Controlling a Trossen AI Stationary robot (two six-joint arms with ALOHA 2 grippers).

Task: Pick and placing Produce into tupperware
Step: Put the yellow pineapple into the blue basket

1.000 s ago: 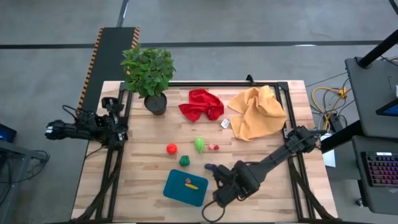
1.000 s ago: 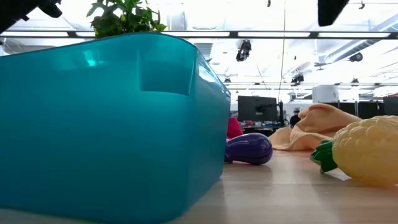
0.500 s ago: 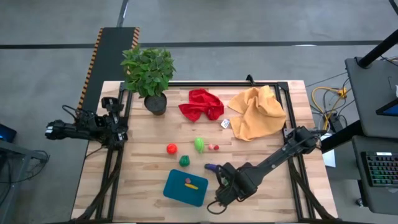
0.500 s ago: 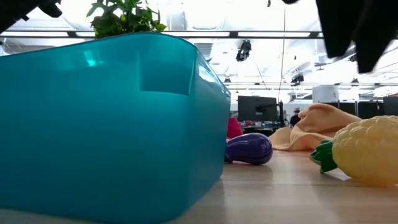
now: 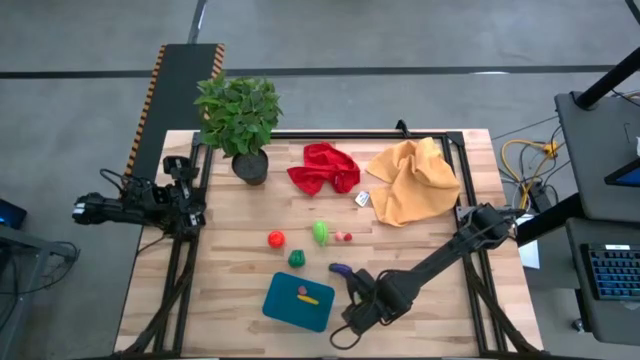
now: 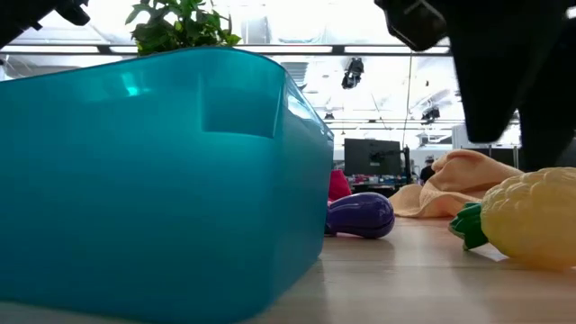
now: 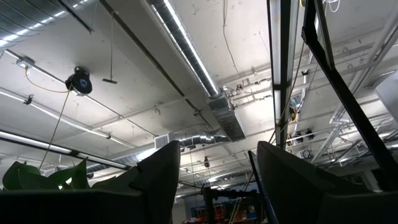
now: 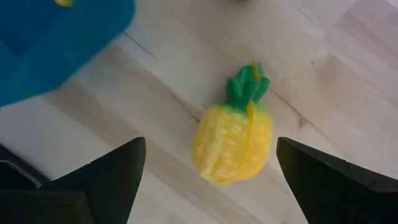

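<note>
The left tool (image 7: 214,180), open, waits over the surface's left edge. The blue container (image 5: 298,300) sits near the front edge. Just right of it, the right tool (image 8: 208,168) hangs open over the yellow pineapple (image 8: 233,142); descend straight, straddle its body, close gently.

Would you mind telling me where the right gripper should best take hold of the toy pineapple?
Probably across the yellow body of the pineapple, coming straight down. It lies flat on the table, and the right gripper hangs open, its fingers either side. The green crown looks too thin.
</note>
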